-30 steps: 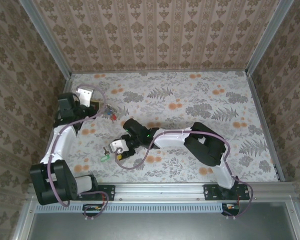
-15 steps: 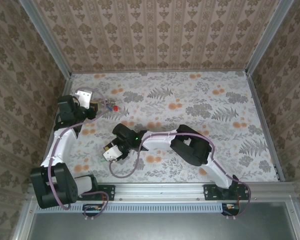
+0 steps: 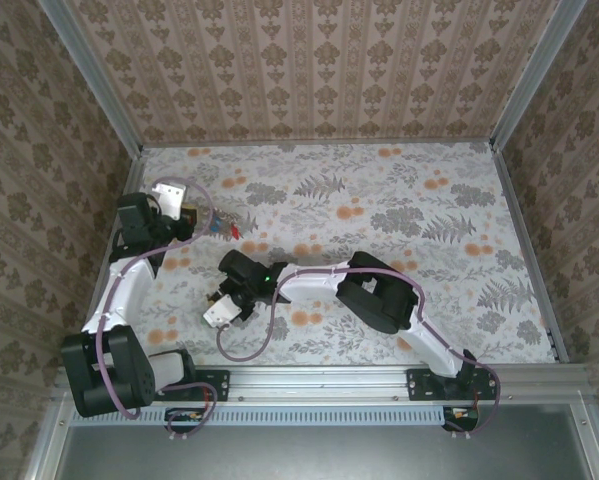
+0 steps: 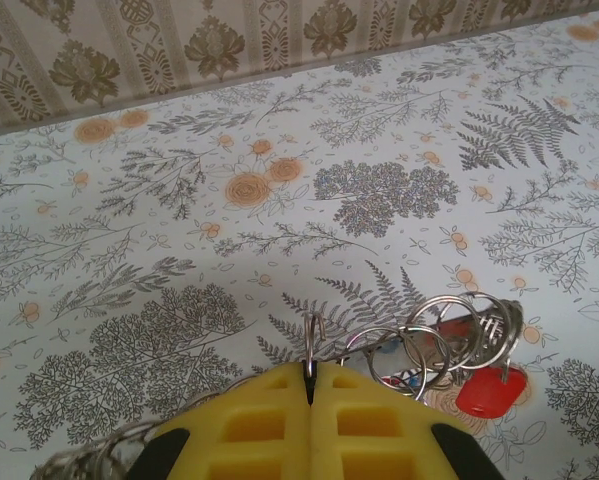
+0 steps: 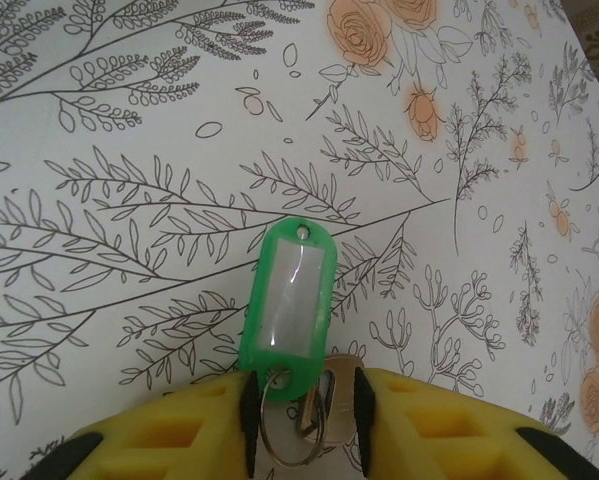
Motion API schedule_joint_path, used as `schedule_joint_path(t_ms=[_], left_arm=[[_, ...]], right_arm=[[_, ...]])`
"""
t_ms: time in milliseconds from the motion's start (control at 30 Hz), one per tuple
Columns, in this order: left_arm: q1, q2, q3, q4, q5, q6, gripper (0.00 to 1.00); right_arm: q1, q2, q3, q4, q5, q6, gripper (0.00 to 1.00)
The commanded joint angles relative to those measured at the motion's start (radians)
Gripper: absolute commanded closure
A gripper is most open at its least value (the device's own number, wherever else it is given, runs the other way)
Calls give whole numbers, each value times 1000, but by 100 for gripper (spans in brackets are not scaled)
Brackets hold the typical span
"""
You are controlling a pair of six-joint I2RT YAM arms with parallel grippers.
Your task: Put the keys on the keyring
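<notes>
Tabletop point(image 3: 449, 250): matte floral print, grey ferns, orange blooms.

Left gripper point(image 4: 310, 372), by the left edge toward the far-left corner: yellow ribbed fingers shut tight on the keyring point(image 4: 316, 322), a thin grey wire loop. On that wire, just right of the fingers: at least four shiny split rings point(image 4: 449, 335), overlapping; one glossy red tag point(image 4: 491, 391); one blue scrap, half hidden.

Right gripper point(image 5: 306, 395), toward the near-left corner: jaws part-open, straddling one silver key point(image 5: 331, 395) and one small ring point(image 5: 279, 440). Not pinched yet. One green tag point(image 5: 287, 290), oblong plastic with a clear window, lies flat just beyond.
</notes>
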Motion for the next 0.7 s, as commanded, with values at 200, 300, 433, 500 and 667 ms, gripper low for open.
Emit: schedule_joint_path(t_ms=[200, 300, 433, 500, 667], left_arm=[[-6, -4, -5, 57, 15, 11, 100], [-7, -3, -6, 60, 17, 10, 100], [-7, -1, -5, 60, 16, 14, 100], [-7, -1, -2, 60, 17, 16, 100], [-7, 0, -2, 59, 17, 24, 100]], right_arm=[[-9, 30, 70, -178, 15, -139, 61], [-9, 31, 64, -158, 45, -146, 65], [-7, 34, 57, -107, 71, -142, 71], [-6, 45, 63, -94, 84, -130, 71], [-6, 45, 69, -102, 83, -125, 79]])
